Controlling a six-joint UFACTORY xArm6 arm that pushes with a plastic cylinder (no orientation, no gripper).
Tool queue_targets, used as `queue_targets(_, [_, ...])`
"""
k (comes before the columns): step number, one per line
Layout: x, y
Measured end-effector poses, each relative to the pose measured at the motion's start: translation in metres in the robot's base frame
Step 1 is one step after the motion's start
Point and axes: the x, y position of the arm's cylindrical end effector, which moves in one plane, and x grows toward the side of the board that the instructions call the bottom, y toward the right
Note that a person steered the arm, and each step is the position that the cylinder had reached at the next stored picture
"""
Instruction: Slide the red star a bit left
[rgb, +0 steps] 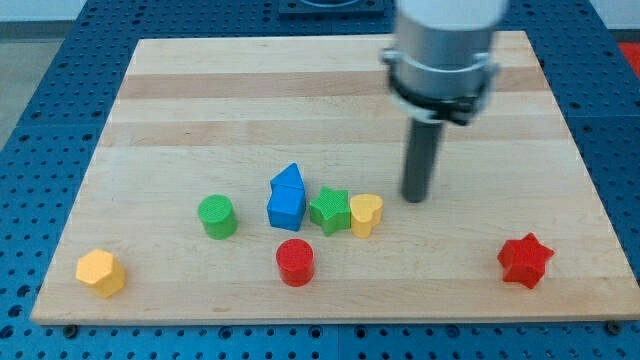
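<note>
Board stock, placed from my tip (416, 197): yellow heart (366, 214) just to its view-left and a bit lower, w/ green star (328, 211) touching that heart and blue block (287, 197) (shape unclear) next along; green cylinder (217, 216) further left, red cylinder (295, 262) below-left, yellow hexagon (100, 272) far off at lower-left corner of the wooden board (200, 100). Red star (525, 260) sits well apart to my tip's lower right, near the board's bottom-right corner, alone. Tip is a plain rod, no jaws to open or close, touching no block.
</note>
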Motion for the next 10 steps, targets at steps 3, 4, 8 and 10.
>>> queue_targets(3, [0.109, 0.183])
queue_targets(4, [0.116, 0.183])
queue_targets(8, [0.083, 0.156])
queue_targets(10, [0.083, 0.082])
